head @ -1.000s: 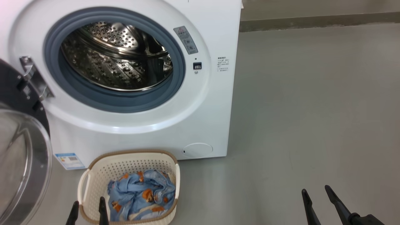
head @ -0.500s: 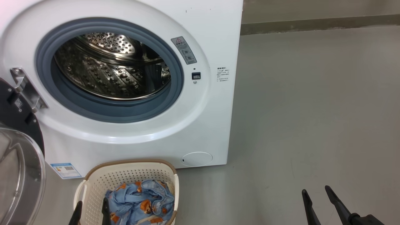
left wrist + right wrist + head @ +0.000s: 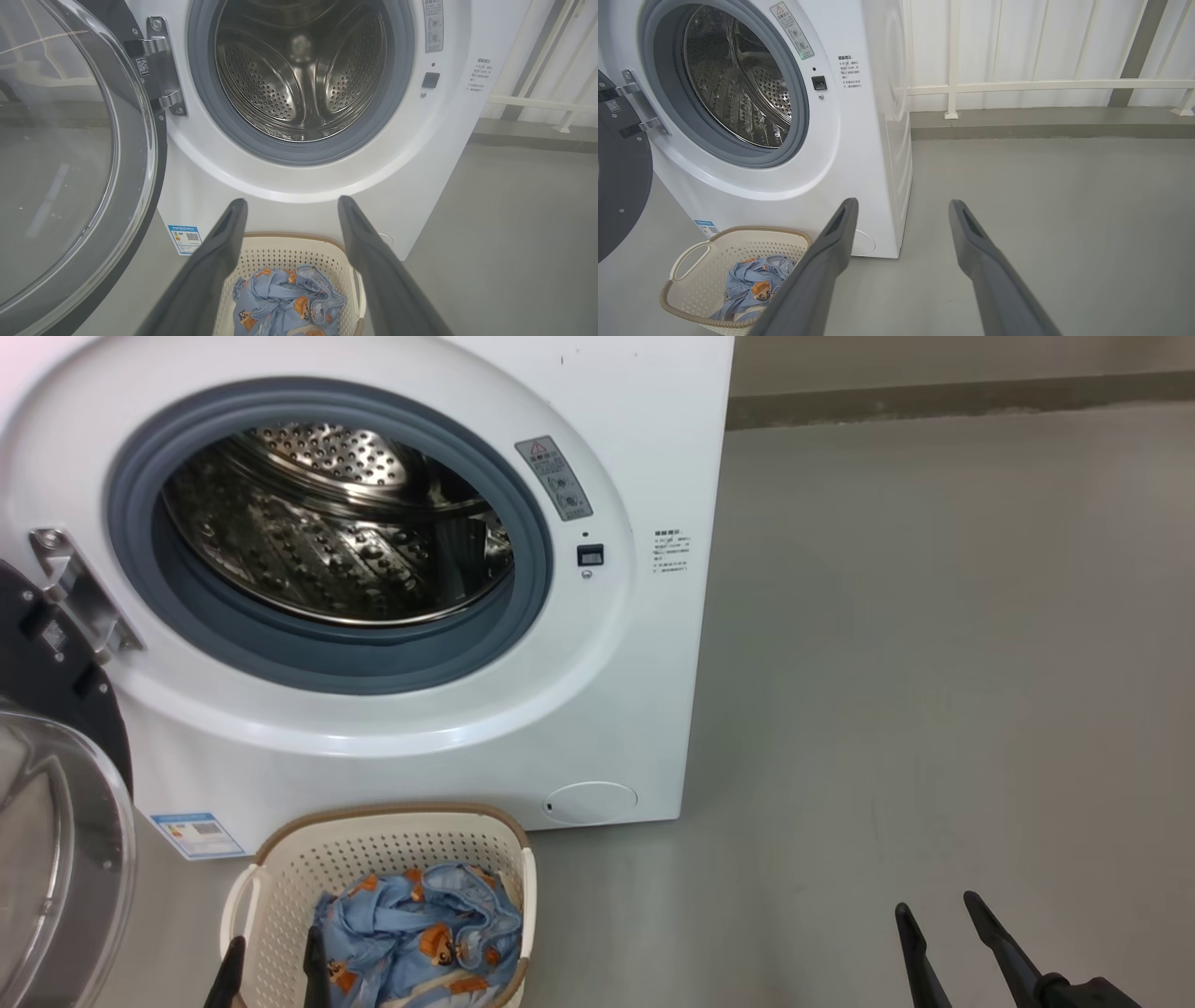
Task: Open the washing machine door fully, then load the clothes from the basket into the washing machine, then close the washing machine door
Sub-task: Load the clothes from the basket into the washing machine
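Note:
The white washing machine (image 3: pixel 597 691) (image 3: pixel 434 154) (image 3: pixel 859 154) stands with its steel drum (image 3: pixel 336 523) bare of laundry. Its door (image 3: pixel 51 831) (image 3: pixel 65 154) (image 3: pixel 619 186) hangs swung wide to the left, black rim and glass bowl facing out. On the floor before the machine sits the cream basket (image 3: pixel 280 877) (image 3: pixel 280 247) (image 3: pixel 691 266), holding the light blue clothes (image 3: pixel 415 933) (image 3: pixel 285 303) (image 3: pixel 749 289). My left gripper (image 3: pixel 271 952) (image 3: pixel 292 205) is open, hovering over the basket's near left edge, nothing between its fingers. My right gripper (image 3: pixel 938 910) (image 3: pixel 903 207) is open above bare floor to the right.
Grey floor (image 3: pixel 934 663) spreads out right of the machine. A white railing (image 3: pixel 1041 84) and a low kerb run along the back wall. A small round white flap (image 3: pixel 591 800) sits low on the machine's front, just beyond the basket.
The head camera has shifted, so the machine and basket sit lower and slightly left in the picture. Both grippers stay open; the left fingertips keep over the basket's near edge.

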Available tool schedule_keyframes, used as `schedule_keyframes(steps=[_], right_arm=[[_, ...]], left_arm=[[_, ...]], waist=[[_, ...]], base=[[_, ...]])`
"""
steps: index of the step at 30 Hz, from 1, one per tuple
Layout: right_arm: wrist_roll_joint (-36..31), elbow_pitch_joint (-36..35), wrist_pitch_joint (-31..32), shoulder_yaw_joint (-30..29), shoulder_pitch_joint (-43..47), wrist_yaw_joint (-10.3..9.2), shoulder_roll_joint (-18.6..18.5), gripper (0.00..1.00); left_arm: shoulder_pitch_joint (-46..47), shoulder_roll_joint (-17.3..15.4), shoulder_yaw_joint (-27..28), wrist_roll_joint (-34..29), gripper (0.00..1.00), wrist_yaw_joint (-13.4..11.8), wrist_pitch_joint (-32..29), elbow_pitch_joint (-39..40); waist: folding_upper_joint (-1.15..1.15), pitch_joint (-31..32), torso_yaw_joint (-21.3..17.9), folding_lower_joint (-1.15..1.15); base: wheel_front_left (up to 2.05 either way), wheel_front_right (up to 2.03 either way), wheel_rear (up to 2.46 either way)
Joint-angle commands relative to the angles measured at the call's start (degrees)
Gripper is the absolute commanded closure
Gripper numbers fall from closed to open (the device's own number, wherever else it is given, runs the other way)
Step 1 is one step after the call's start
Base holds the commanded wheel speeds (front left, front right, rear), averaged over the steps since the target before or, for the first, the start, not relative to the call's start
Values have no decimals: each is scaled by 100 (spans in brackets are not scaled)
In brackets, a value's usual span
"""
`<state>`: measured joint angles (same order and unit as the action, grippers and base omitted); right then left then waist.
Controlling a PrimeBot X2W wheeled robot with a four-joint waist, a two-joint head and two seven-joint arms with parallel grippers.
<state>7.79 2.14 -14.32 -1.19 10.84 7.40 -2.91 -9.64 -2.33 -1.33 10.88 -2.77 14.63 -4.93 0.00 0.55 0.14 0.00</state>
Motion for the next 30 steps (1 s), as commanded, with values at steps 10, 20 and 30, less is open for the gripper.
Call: schedule_keyframes(steps=[10, 20, 30], right_arm=[[141, -163, -68, 179, -305, 9, -29, 0], [269, -220, -68, 355, -963, 9, -15, 0], [378, -232, -68, 438, -1593, 9, -73, 0]], left_arm=[[316, -54, 224, 19, 0, 12, 37, 17], [1744, -84, 306, -143, 0, 264, 37, -1200], [3280, -470, 471, -25, 0, 413, -73, -2919]], waist=[[0, -620, -202, 0], [0, -2282, -483, 0], [0, -3473, -793, 0]], base=[[0, 0, 0], [0, 0, 0], [0, 0, 0]])
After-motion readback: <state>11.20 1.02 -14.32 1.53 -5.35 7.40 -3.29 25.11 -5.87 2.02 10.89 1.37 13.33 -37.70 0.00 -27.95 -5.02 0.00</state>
